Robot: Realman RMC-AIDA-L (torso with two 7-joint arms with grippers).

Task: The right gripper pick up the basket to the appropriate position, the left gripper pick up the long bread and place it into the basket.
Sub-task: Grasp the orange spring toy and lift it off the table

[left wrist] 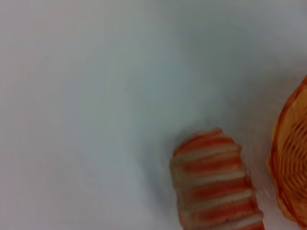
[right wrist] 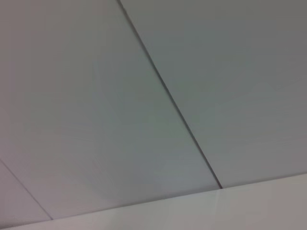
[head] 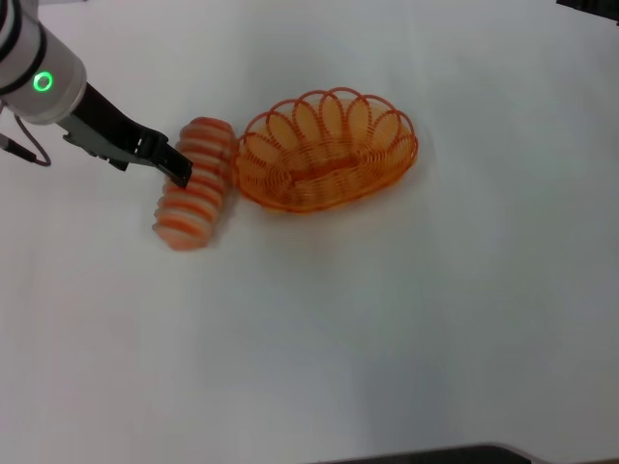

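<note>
Head view, read from the left. We see the left claw (head: 177,166) reaching in from the upper left on its black body, behind it a silver-white cuff (head: 34,72) with a lit green ring. Its tip sits against the left flank of the long bread (head: 196,183), roughly at mid-length; we cannot tell whether the fingers are spread or drawn together, as only 1 dark tip shows against the loaf.

The long bread lies flat on the white counter (head: 387,319), its ridged length running from near-left to far-right, not lifted. Just beside its far end stands the basket (head: 327,150), upright on the counter, its scalloped rim close to the loaf; we cannot tell whether the 2 touch. The basket holds nothing.

In the left wrist view we see 1 rounded end of the long bread (left wrist: 213,182) and, near it, a curved stretch of the basket (left wrist: 292,163), with a narrow strip of counter (left wrist: 96,96) between them.

Of the right claw only a dark bit appears, at the top right corner of the head view; the right wrist view shows only pale flat panels.
</note>
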